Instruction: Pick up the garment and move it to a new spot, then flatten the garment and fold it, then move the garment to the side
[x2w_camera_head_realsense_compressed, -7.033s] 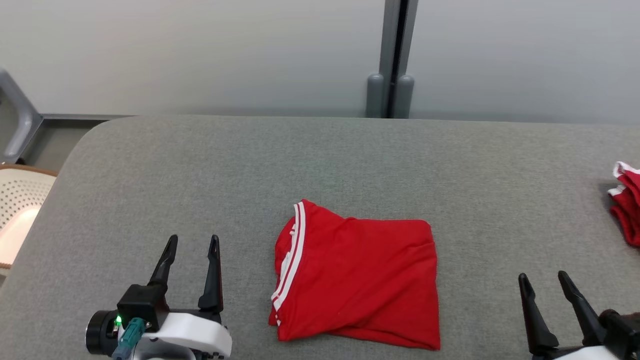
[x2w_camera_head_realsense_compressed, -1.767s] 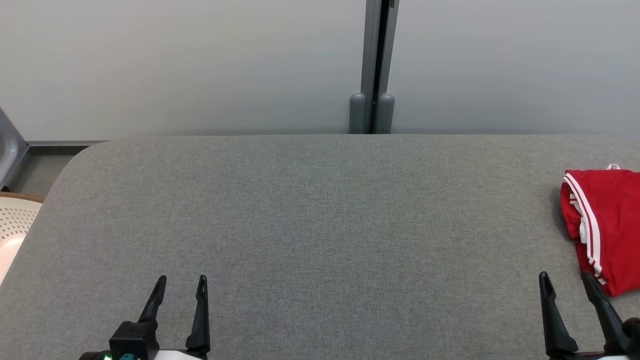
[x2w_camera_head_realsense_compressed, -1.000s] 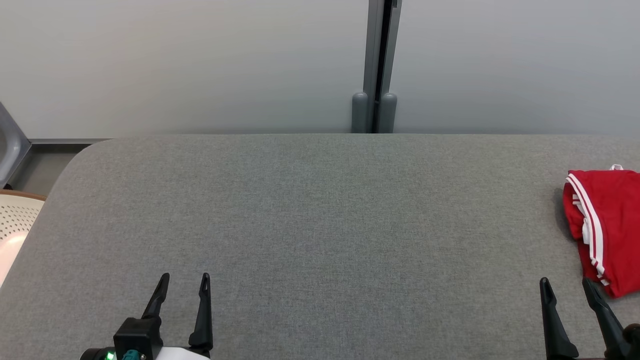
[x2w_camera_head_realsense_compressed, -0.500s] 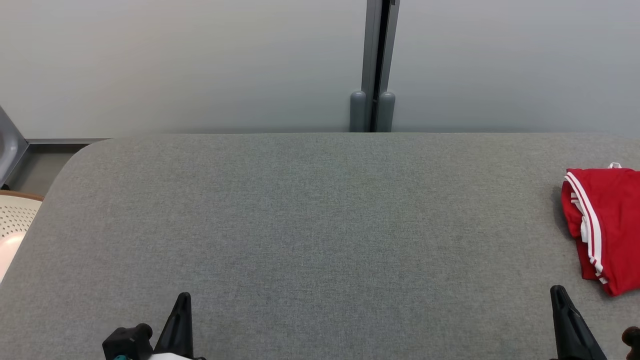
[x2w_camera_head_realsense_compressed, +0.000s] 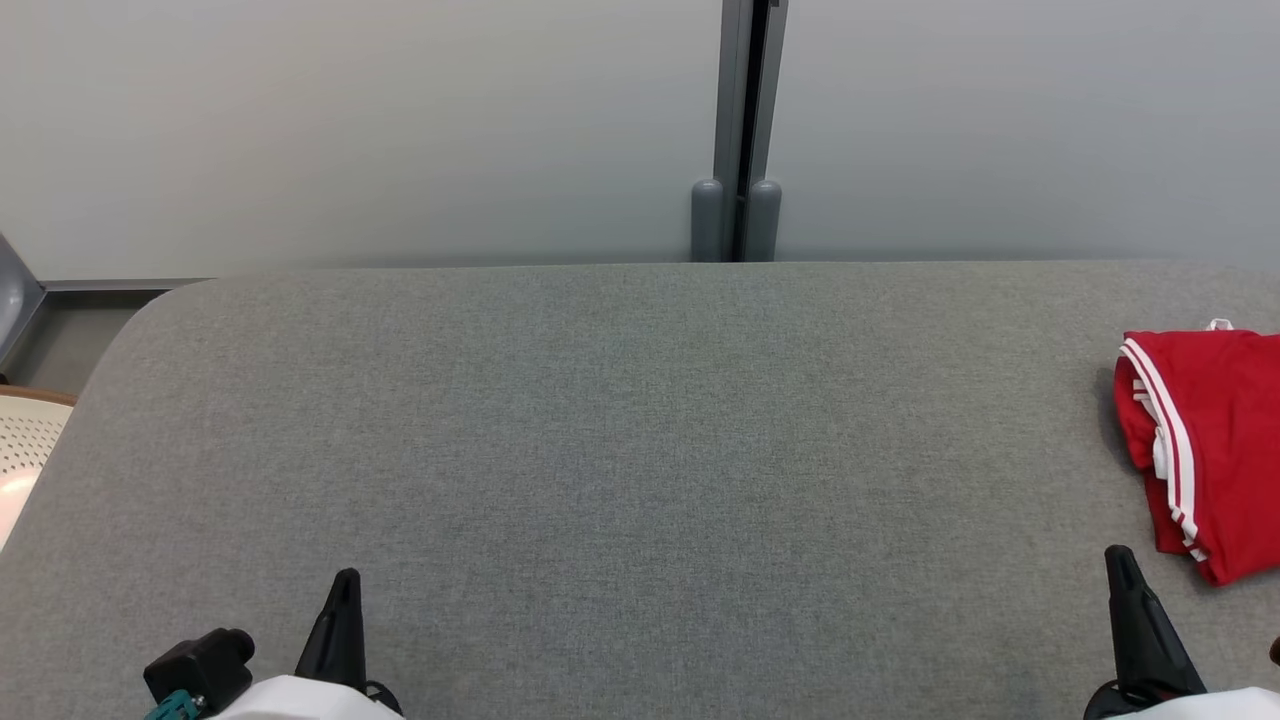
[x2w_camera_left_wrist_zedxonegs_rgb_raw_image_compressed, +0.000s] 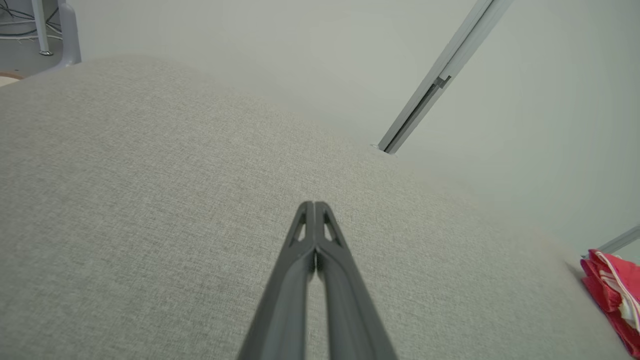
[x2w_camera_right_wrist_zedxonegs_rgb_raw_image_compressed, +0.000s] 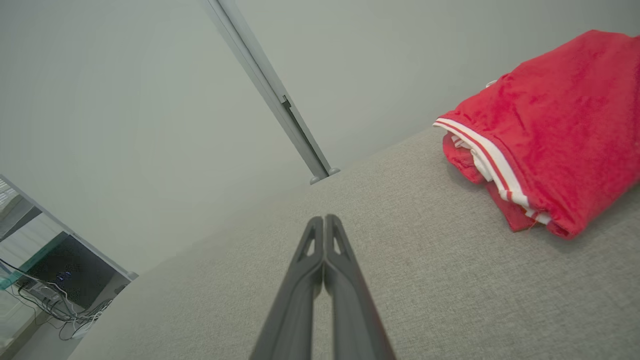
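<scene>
The red garment (x2w_camera_head_realsense_compressed: 1215, 450) with white stripes lies folded at the far right of the grey table (x2w_camera_head_realsense_compressed: 600, 430), cut off by the frame edge. In the right wrist view the garment (x2w_camera_right_wrist_zedxonegs_rgb_raw_image_compressed: 550, 130) sits up and to the right of my right gripper (x2w_camera_right_wrist_zedxonegs_rgb_raw_image_compressed: 325, 220), apart from it. My right gripper (x2w_camera_head_realsense_compressed: 1120, 560) is shut and empty near the front right. At the front left my left gripper (x2w_camera_head_realsense_compressed: 345, 585) is shut too, with nothing in it. In the left wrist view the left gripper (x2w_camera_left_wrist_zedxonegs_rgb_raw_image_compressed: 314, 206) points over bare cloth, and the garment (x2w_camera_left_wrist_zedxonegs_rgb_raw_image_compressed: 612, 295) shows far right.
A pale wall with a grey vertical post (x2w_camera_head_realsense_compressed: 738, 130) stands behind the table. A perforated beige basket (x2w_camera_head_realsense_compressed: 25, 450) is off the table's left edge. The table's left corner is rounded.
Both grippers have gone from open to shut, and the left one is lower in the head view. The garment has gone from the middle of the table to the far right; the camera has shifted slightly.
</scene>
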